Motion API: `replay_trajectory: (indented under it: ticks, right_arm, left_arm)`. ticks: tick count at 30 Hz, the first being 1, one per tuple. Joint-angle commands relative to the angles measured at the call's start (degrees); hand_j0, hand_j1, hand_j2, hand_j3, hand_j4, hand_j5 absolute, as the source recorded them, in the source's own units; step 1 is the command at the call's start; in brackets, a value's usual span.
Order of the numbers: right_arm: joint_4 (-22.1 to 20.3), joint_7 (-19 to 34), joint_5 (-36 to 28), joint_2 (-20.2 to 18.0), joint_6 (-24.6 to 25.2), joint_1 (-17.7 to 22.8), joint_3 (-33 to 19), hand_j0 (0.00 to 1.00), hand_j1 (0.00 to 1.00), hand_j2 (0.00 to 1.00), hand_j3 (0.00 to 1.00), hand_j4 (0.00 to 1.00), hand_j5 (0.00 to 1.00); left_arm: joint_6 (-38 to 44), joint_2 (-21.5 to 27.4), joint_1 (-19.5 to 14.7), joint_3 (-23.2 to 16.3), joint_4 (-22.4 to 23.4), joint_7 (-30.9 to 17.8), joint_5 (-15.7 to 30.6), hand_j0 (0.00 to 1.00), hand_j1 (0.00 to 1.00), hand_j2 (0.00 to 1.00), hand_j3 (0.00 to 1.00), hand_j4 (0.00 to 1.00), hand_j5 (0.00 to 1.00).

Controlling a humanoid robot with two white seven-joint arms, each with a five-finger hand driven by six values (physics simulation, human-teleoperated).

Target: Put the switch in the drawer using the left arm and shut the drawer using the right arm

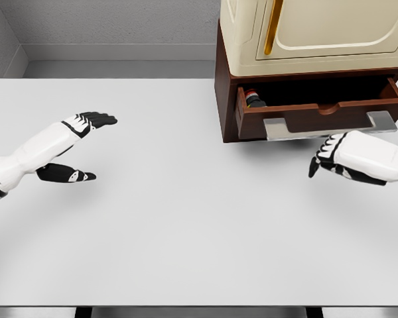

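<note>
A brown wooden drawer (318, 116) stands pulled out of the cabinet at the upper right, with a grey metal handle (331, 127) along its front. Inside its left end lies a small dark object with a red and orange top, the switch (254, 99), partly hidden by the drawer front. My left hand (86, 146) hovers over the table at the left, fingers stretched out flat and thumb apart, holding nothing. My right hand (326, 159) sits just below the drawer handle, fingers loosely bent toward the left, empty and apart from the handle.
The cabinet's brown base (223, 99) carries a cream appliance (305, 33) with a yellow vertical handle (272, 30). The white table (186, 218) stretches from the grey back wall to the near edge.
</note>
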Motion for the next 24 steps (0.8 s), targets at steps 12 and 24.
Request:
replay_trajectory:
  ticks: [12,24]
  right_arm:
    - [2.8,0.6,-0.5,2.3,0.1,-3.5,0.1,0.45,0.45,0.45,0.45,0.45,0.45]
    - [6.4,0.6,-0.3,5.5,0.1,-9.6,5.2,0.45,0.45,0.45,0.45,0.45,0.45]
  left_arm:
    - [0.2,0.0,0.0,0.2,0.0,0.0,0.4,1.00,1.00,1.00,1.00,1.00,1.00]
    - [0.2,0.0,0.4,0.2,-0.5,0.0,0.5,1.00,1.00,1.00,1.00,1.00,1.00]
